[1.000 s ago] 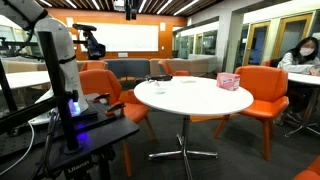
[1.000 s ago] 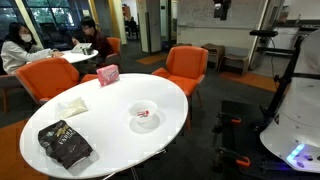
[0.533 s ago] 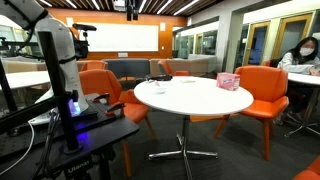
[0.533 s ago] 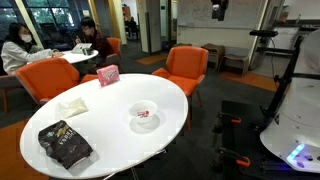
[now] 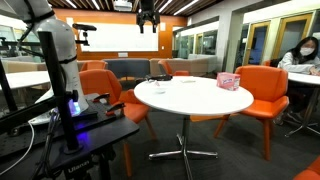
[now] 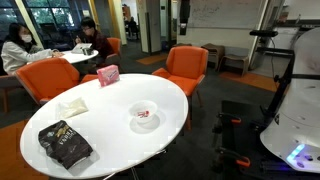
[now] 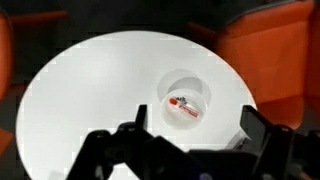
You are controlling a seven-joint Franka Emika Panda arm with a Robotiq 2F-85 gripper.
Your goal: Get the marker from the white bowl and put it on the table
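The white bowl point(image 6: 144, 118) sits on the round white table point(image 6: 105, 112) and holds the small reddish marker point(image 6: 144, 114). In the wrist view the bowl point(image 7: 186, 97) lies just beyond the jaws, with the marker point(image 7: 183, 105) lying in it. My gripper point(image 7: 195, 123) is open and empty, its two dark fingers spread wide. It hangs high above the table in both exterior views point(image 5: 147, 13) point(image 6: 183, 10), well clear of the bowl.
A pink patterned box point(image 6: 107, 74) point(image 5: 229, 81) stands at one table edge. A dark snack bag point(image 6: 65, 143) and a white napkin point(image 6: 72, 106) lie on the table. Orange chairs point(image 6: 185, 68) ring it. The black robot stand point(image 5: 75, 135) is beside it.
My gripper has moved along the top of both exterior views toward the space above the table. Nothing on the table has moved.
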